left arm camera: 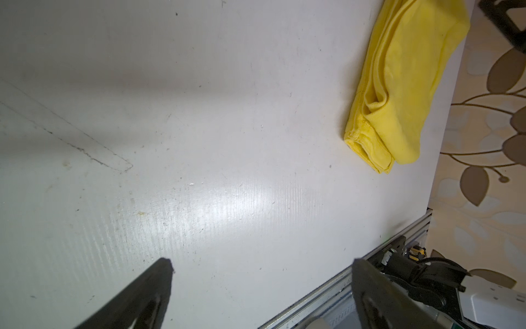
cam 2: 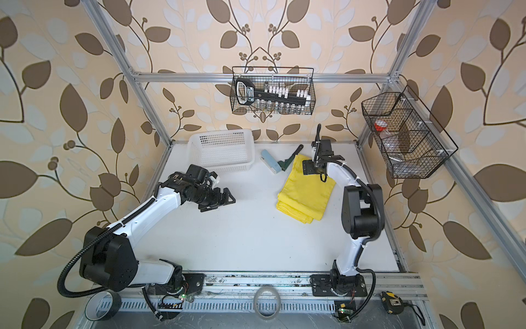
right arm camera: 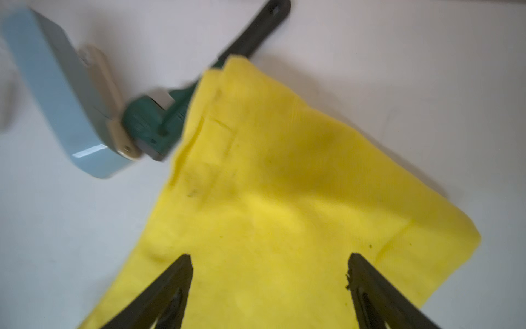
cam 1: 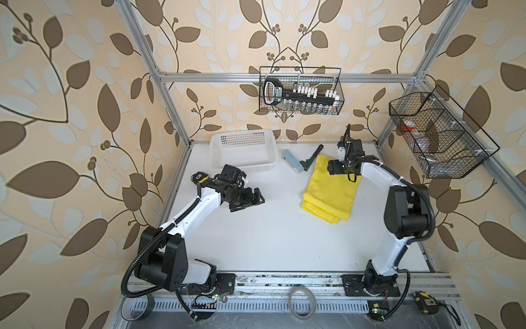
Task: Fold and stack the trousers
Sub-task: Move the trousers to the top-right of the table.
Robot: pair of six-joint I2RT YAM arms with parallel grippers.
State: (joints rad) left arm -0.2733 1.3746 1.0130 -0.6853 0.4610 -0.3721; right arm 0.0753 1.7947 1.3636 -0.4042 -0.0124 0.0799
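**Folded trousers under an open right claw**

We found the bright yellow cotton trousers folded into a thick, layered rectangle on the white tabletop, directly beneath the right claw; its jaws stood wide apart, pointing down at the cloth and clamping nothing; the wrist view was blurred, so we could not tell whether the tips touched the fabric. We judged that this spread suited either letting go of a finished fold or pressing it flat; the bundle looked compact, with its stacked edges lined up on the side nearest the left claw, so the folding seemed largely done.

Just beyond the right claw's tips, the bundle's far corner lay over the shaft of a dark green-handled tool; a pale blue oblong plastic case lay just beside that tool's head, seemingly touching it; we thought the overlap a risk, since dragging the cloth could pull the tool along.

The left claw hung well apart from the trousers, its jaws fully spread over bare table and holding nothing; we supposed it was kept clear so that the right arm could work alone. A white perforated plastic basket sat near the left claw's wrist, empty as far as we saw; no other garment showed, so where to stack was our open question.
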